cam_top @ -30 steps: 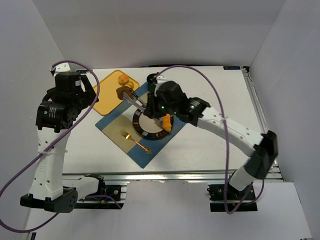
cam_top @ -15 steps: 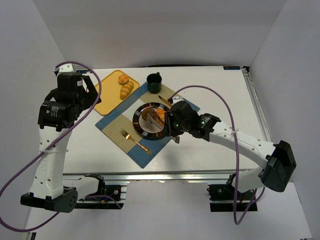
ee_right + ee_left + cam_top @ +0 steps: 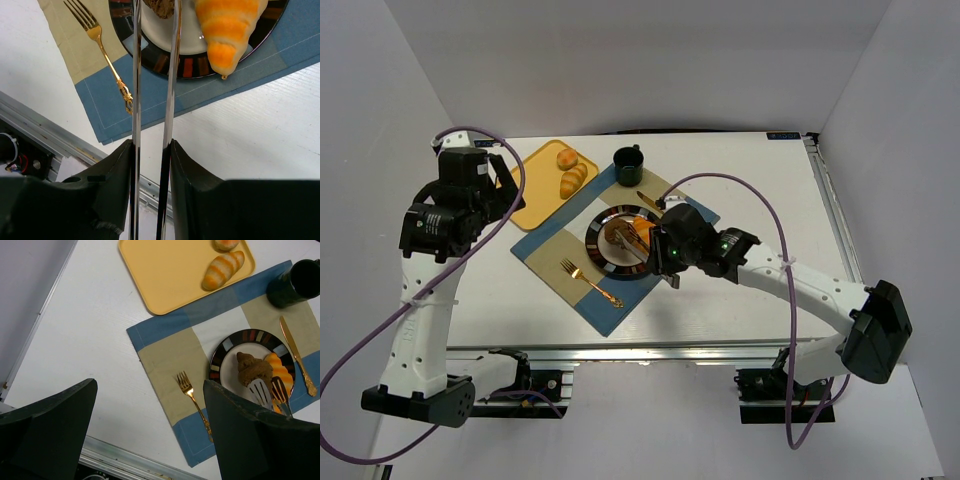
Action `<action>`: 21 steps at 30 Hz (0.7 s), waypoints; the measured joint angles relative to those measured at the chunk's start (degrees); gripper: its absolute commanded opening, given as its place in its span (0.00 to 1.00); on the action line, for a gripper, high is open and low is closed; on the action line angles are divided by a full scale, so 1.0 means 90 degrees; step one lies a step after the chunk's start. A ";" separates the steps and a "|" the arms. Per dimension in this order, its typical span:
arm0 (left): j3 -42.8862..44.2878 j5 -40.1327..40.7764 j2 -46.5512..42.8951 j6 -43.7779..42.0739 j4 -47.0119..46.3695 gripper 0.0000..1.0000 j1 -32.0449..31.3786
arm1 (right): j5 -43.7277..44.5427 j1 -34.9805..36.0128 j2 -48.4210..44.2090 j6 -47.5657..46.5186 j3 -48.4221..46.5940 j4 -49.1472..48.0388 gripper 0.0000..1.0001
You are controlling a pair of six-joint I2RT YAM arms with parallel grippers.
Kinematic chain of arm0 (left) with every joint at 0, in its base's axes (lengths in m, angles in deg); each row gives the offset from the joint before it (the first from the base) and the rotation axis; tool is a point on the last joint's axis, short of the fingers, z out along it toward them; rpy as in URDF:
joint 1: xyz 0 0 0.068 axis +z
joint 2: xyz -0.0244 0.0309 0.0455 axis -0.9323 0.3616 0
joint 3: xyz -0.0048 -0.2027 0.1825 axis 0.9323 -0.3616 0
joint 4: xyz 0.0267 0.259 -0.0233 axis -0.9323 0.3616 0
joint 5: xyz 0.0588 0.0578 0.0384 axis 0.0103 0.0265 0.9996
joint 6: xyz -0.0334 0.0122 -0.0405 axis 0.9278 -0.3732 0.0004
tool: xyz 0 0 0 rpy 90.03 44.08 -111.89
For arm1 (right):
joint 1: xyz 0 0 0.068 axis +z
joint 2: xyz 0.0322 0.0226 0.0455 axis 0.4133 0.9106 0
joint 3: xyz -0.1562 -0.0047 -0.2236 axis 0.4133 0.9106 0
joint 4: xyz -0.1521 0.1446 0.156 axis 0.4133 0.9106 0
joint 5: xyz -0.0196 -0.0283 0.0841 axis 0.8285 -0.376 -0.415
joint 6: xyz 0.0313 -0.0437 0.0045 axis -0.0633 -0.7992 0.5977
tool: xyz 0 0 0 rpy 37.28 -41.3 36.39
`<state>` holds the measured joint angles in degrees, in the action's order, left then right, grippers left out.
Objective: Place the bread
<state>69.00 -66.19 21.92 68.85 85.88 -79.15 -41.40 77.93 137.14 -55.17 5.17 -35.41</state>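
Note:
The dark brown lumpy chunk [image 3: 254, 371] and the golden-orange ridged croissant [image 3: 279, 371] lie side by side on the striped-rim plate [image 3: 225, 347]; both also show in the top view, the chunk [image 3: 617, 236] and the croissant [image 3: 642, 230]. My right gripper [image 3: 665, 250] is shut on metal tongs [image 3: 172, 75], whose slotted ends [image 3: 259, 390] sit over the plate by the chunk [image 3: 160, 7]; I cannot tell whether they touch it. The croissant [image 3: 227, 30] lies just right of the tongs. My left gripper [image 3: 150, 440] is open and empty, high over the table's left side.
A yellow tray [image 3: 165, 275] at the back left holds a striped roll [image 3: 222, 270] and a small bun [image 3: 226, 244]. A blue-and-tan placemat [image 3: 165, 355] carries a gold fork [image 3: 192, 400], a gold knife [image 3: 295, 355] and a dark cup [image 3: 300, 280].
One second ago the tongs held the brown chunk by the tray's edge. The right arm has swung back toward the near right, and the chunk now lies on the plate. The left arm barely moved.

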 measured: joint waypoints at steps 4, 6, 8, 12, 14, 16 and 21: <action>-0.0104 -0.0005 -0.0075 0.0036 0.0005 0.98 0.0000 | 0.0000 0.0000 -0.0061 0.0039 0.0022 0.0032 0.47; -0.0134 -0.0007 -0.0109 0.0044 0.0007 0.98 -0.0002 | 0.0002 0.0000 -0.0112 0.0053 0.0029 0.0080 0.49; -0.0148 -0.0007 -0.0131 0.0051 0.0005 0.98 -0.0002 | 0.0002 0.0000 -0.0172 0.0066 0.0029 0.0126 0.50; -0.0155 -0.0010 -0.0153 0.0070 0.0002 0.98 -0.0002 | 0.0005 0.0000 -0.0267 0.0085 0.0029 0.0165 0.51; -0.0155 -0.0010 -0.0155 0.0087 0.0002 0.98 -0.0002 | 0.0007 0.0000 -0.0294 0.0090 0.0029 0.0168 0.51; -0.0155 -0.0010 -0.0155 0.0092 0.0002 0.98 -0.0002 | 0.0019 0.0000 -0.0313 0.0100 0.0029 0.0172 0.51; -0.0158 -0.0015 -0.0158 0.0109 -0.0012 0.98 0.0000 | 0.0350 0.0002 -0.0440 0.0214 0.0005 0.0376 0.51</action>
<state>67.58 -66.32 20.50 69.83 85.77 -79.15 -38.25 77.95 133.18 -53.24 5.21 -32.03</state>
